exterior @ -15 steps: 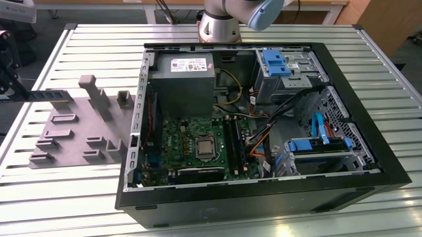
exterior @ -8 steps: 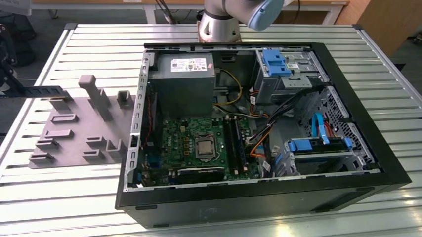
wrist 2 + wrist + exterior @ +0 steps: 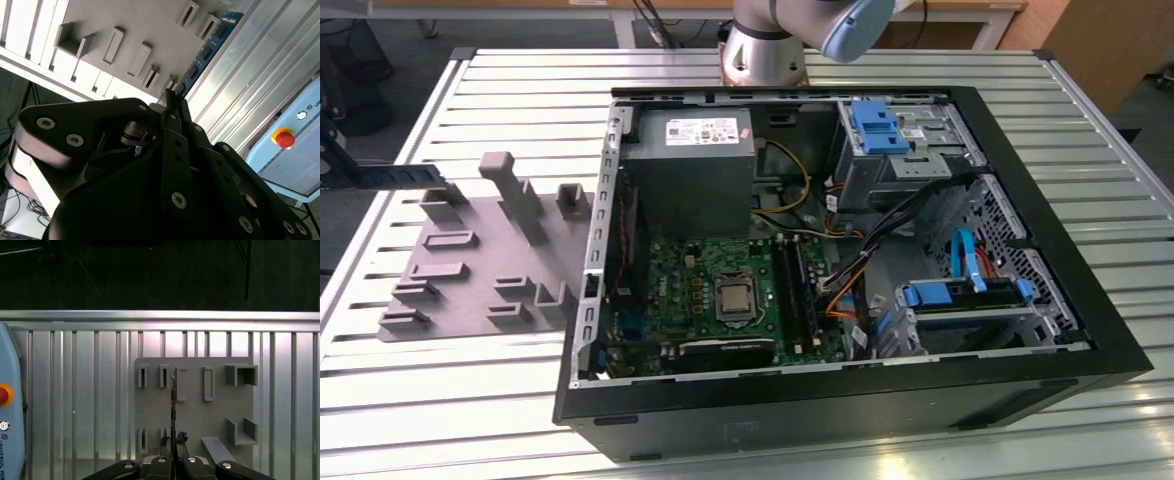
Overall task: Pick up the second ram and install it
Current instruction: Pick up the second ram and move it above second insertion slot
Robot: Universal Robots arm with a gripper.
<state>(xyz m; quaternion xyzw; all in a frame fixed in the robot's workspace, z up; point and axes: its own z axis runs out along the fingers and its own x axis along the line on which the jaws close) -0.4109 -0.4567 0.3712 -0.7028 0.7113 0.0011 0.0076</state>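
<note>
Gripper [image 3: 172, 100] jaws narrow, clamped on one end of the second ram [image 3: 207, 50]. It's a thin flat blue board with 1 row of dark square chips. In the first wrist view it sits edge-on against the matte grey slotted holder plate [image 3: 200, 412] and the ribbed aluminium table [image 3: 75, 390].

Black, screw-studded pincer [image 3: 170, 102]; silver arm [image 3: 758, 50] with pale-blue joint cap [image 3: 857, 24].
</note>
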